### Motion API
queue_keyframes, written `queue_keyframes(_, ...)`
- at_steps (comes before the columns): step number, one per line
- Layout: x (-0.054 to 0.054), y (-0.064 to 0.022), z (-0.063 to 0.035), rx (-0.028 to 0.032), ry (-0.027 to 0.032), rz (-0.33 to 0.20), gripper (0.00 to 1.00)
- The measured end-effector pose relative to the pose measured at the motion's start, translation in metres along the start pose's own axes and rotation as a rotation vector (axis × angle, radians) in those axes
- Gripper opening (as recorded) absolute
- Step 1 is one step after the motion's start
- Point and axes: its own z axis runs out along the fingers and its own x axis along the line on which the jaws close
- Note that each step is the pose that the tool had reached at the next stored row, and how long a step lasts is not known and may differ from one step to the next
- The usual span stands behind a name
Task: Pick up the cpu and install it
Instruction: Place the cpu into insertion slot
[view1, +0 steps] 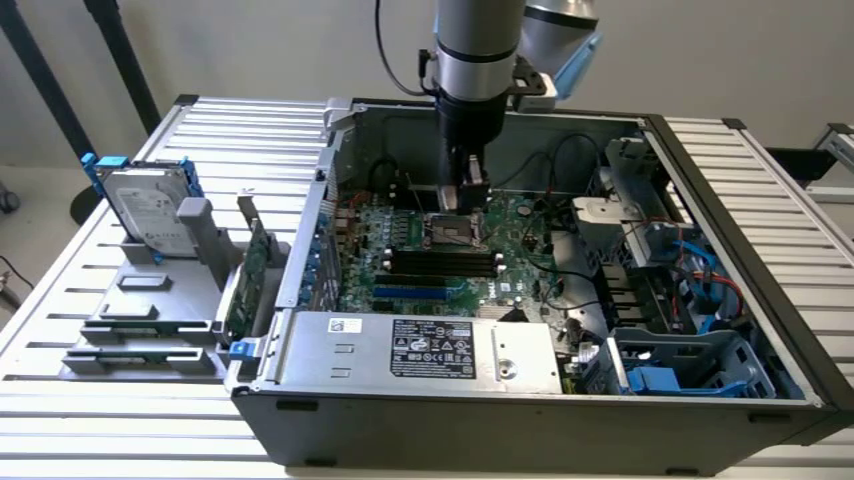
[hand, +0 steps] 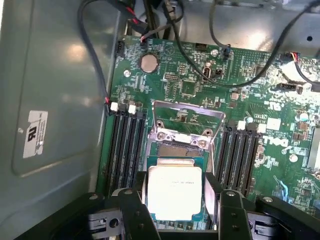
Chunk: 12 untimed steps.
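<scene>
Wrist view, nearest first: gripper low over the motherboard, its fingers clasped on two opposite edges of the cpu. The cpu is held level, metal plate up, above the socket. It is not yet seated.

Just beyond the cpu, the socket's metal load frame stands swung open. Black memory slots run in banks on either side of the socket. Further on we note a coin cell, and black cables looping across the board. The grey case wall beside the board carries a white label.

Exterior view, front to back: the open computer case lies on a slatted table, with the power supply along its near edge. Behind that is the board, and the arm comes straight down to the socket area at mid-board.

Outside the case, at the exterior view's left, a grey rack holds a green card. Further back on it a hard drive with blue rails stands upright.
</scene>
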Motion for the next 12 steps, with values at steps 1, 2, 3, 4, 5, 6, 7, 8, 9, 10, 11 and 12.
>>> queue_keyframes(1, 0.0, -0.0001, 0.001, -0.0023, -0.0013, 0.019, 0.55)
queue_keyframes(2, 0.0, -0.0001, 0.0022, -0.0045, -0.0024, 0.036, 0.55)
queue_keyframes(3, 0.0, -0.0002, 0.0035, -0.0064, -0.0035, 0.052, 0.55)
queue_keyframes(4, -0.001, -0.0004, 0.0049, -0.0079, -0.0049, 0.066, 0.55)
queue_keyframes(5, -0.001, -0.0006, 0.0062, -0.009, -0.0064, 0.076, 0.55)
queue_keyframes(6, -0.001, -0.0008, 0.0075, -0.0095, -0.0081, 0.08, 0.55)
queue_keyframes(7, -0.001, -0.001, 0.0088, -0.0095, -0.0109, 0.082, 0.55)
queue_keyframes(8, -0.001, -0.0011, 0.0099, -0.0095, -0.0137, 0.082, 0.55)
queue_keyframes(9, -0.001, -0.0011, 0.0108, -0.0091, -0.0175, 0.082, 0.55)
queue_keyframes(10, -0.001, -0.0012, 0.0116, -0.0087, -0.0216, 0.082, 0.55)
queue_keyframes(11, -0.001, -0.0012, 0.0123, -0.0083, -0.0261, 0.082, 0.55)
queue_keyframes(12, -0.001, -0.0013, 0.013, -0.0077, -0.0315, 0.082, 0.55)
